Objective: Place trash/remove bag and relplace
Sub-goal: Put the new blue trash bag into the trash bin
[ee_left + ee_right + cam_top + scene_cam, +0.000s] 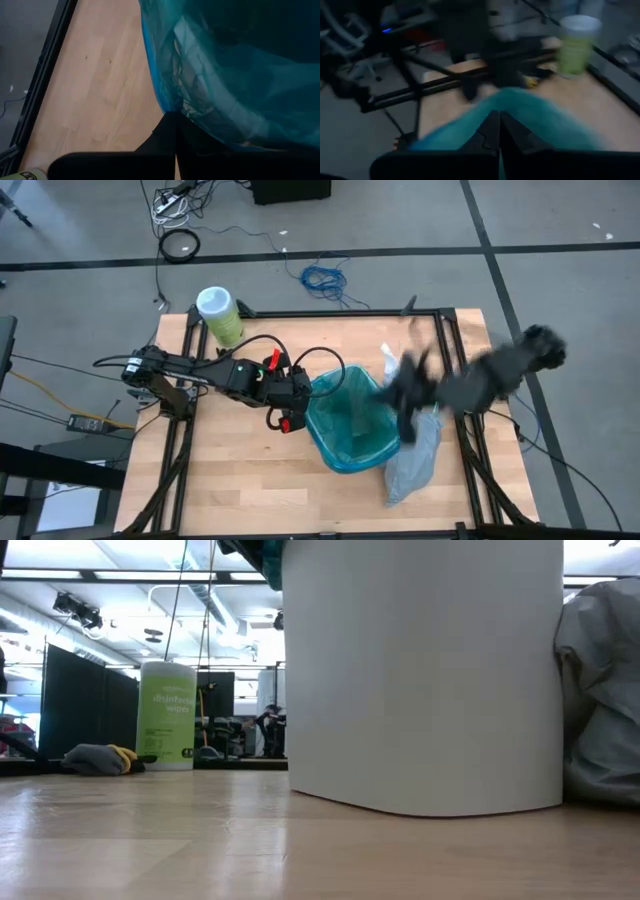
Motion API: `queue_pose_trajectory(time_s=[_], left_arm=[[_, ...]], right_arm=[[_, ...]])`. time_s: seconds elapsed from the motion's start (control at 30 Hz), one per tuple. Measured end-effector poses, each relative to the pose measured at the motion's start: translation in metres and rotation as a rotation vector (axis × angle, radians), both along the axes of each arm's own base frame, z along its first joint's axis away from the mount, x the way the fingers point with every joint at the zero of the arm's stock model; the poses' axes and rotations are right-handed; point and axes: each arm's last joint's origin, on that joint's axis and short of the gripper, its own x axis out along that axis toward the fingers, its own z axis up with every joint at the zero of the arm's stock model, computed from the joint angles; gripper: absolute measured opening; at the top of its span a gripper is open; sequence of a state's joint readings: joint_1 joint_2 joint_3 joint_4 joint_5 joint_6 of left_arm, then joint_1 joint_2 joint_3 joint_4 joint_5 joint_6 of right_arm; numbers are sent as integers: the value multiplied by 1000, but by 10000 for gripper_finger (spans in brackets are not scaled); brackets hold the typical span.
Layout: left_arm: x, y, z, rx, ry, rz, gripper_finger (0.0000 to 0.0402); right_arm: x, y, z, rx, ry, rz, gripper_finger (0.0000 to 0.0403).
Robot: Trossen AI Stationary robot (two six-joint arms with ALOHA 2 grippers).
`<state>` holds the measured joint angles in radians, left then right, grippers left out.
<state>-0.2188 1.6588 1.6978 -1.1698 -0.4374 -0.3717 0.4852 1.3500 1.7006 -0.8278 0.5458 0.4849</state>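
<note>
A white bin (pixel 420 670) stands mid-table, lined with a teal-green translucent bag (pixel 345 420). The pale grey-white bag (pixel 412 455) lies crumpled on the table against the bin's right side and shows in the low view too (pixel 600 690). My left gripper (pixel 300 398) is at the bin's left rim, shut on the teal bag. My right gripper (pixel 405 405), blurred, hangs over the bin's right rim with its fingers shut (pixel 499 125). The trash is hidden. My left gripper pinches the teal bag's edge (pixel 169 106) between its two fingers at the bin's left rim. It comes from the table's left, slanting down. The film spreads away from the fingertips into the bin. My right gripper is blurred; I cannot tell whether it touches the teal bag.
A green wipes canister (pixel 218 315) stands at the table's far left corner. Black frame rails (pixel 450 350) run along the table's sides. A grey and yellow bundle (pixel 100 758) lies at the table's left side. The table's near left is bare wood (pixel 240 480).
</note>
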Motion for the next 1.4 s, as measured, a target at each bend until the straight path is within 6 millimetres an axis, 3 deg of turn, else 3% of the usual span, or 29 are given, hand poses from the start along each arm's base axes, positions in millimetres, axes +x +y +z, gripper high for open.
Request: queue_pose_trajectory(time_s=[0.13,0.33,0.57,0.83,1.4], left_arm=[[0,0,0,0,0,0,1],[0,0,0,-3,-2,2,1],[0,0,0,-5,-2,1,1],[0,0,0,-5,-2,1,1],[0,0,0,-10,-2,0,1]], right_arm=[[32,66,-32,-71,-8,13,0],[59,114,-53,-108,4,-103,0],[68,137,-54,-73,39,-112,0],[46,148,-59,0,68,-184,0],[41,153,-73,70,204,-133,0]])
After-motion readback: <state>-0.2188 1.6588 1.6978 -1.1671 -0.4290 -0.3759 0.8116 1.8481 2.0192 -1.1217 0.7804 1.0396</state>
